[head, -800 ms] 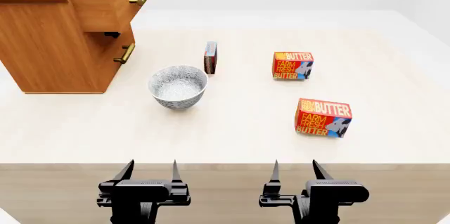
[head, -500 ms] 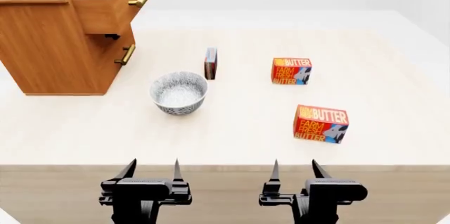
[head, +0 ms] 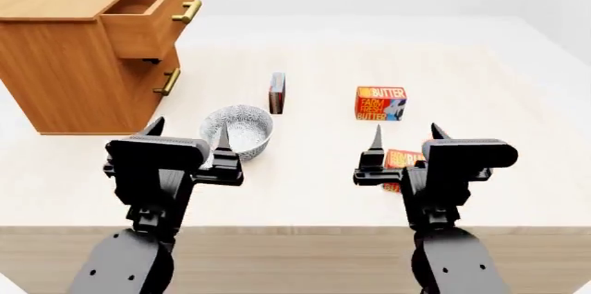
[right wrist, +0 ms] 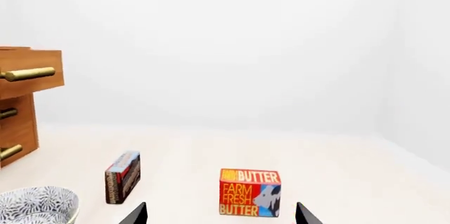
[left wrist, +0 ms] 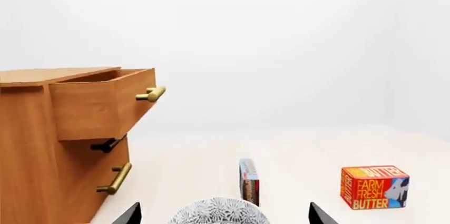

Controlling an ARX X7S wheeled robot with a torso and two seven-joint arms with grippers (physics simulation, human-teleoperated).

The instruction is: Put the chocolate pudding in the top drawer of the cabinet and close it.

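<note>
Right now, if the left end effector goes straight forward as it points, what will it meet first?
Probably the grey patterned bowl, which sits centred between its open fingers; the thin upright chocolate pudding carton stands just behind. Depth is unclear.

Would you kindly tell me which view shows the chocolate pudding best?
The right wrist view: the chocolate pudding stands unobstructed, showing face and edge. The left wrist view shows it behind the bowl; the head view shows it small.

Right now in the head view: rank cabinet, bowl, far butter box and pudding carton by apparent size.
1. Cabinet, by far the largest.
2. Bowl, though the left tool hides part of it.
3. Far butter box.
4. Pudding carton, seen mostly edge-on, so it looks slimmest.
</note>
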